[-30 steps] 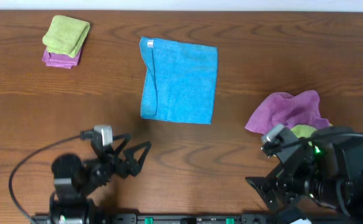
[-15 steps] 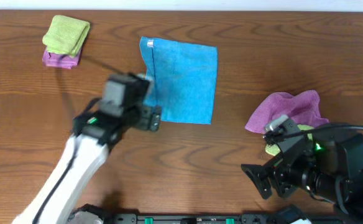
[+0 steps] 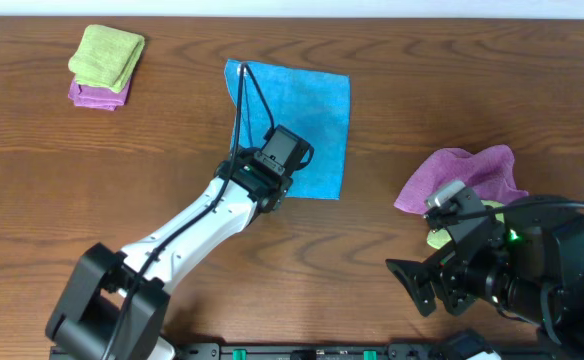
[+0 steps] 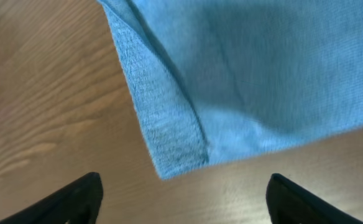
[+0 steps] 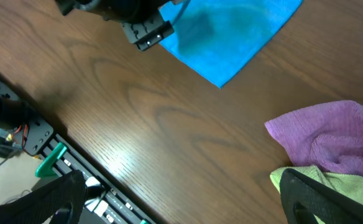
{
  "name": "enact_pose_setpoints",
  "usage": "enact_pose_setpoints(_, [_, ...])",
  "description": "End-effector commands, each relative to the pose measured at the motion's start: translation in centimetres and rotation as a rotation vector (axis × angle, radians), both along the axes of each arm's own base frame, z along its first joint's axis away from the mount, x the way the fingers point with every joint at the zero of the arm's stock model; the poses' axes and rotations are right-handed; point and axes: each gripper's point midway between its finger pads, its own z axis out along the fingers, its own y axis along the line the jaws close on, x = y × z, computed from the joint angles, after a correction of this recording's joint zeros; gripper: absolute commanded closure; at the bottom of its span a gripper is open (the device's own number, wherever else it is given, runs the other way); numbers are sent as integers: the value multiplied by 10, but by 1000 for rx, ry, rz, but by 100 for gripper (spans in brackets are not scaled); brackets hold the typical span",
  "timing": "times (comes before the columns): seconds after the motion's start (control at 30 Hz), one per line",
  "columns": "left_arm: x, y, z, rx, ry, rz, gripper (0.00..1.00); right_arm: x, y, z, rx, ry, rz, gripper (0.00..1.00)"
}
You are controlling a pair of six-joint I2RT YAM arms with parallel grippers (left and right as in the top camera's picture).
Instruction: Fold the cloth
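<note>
**Left claw (image 3: 272, 172) spread over a corner of the cloth (image 3: 307, 110)**

We see the left claw's fingers (image 4: 76, 199) wide apart and empty, with the cloth's 7 o'clock corner between them. The cloth lies flat on the table (image 3: 172, 170) toward 12 o'clock, its 9 o'clock edge turned over in a strip. The right claw (image 5: 188, 205), low at 4 o'clock, is also spread and holds nothing. At its 12 o'clock a crumpled purple cloth (image 3: 462, 175) lies on a lime-green cloth (image 5: 340, 180). At the table's 10 o'clock sits a folded stack (image 3: 105, 62).
</note>
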Motion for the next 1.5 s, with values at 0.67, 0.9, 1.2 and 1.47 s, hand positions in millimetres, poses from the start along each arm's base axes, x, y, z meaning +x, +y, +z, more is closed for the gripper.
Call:
enact_pose_setpoints(0.67, [19, 44, -58, 241, 64, 54, 60, -3, 0, -2, 1, 18, -6, 1])
enact_pose_setpoints(0.9, [18, 45, -60, 236, 76, 56, 94, -3, 0, -2, 2, 17, -6, 1])
enact_pose_setpoints(1.2, [19, 102, -56, 197, 36, 420, 94, -3, 0, -2, 2, 17, -6, 1])
enact_pose_setpoints(1.47, [-5, 124, -80, -31, 272, 591, 94, 3, 2, -3, 4, 10, -6, 1])
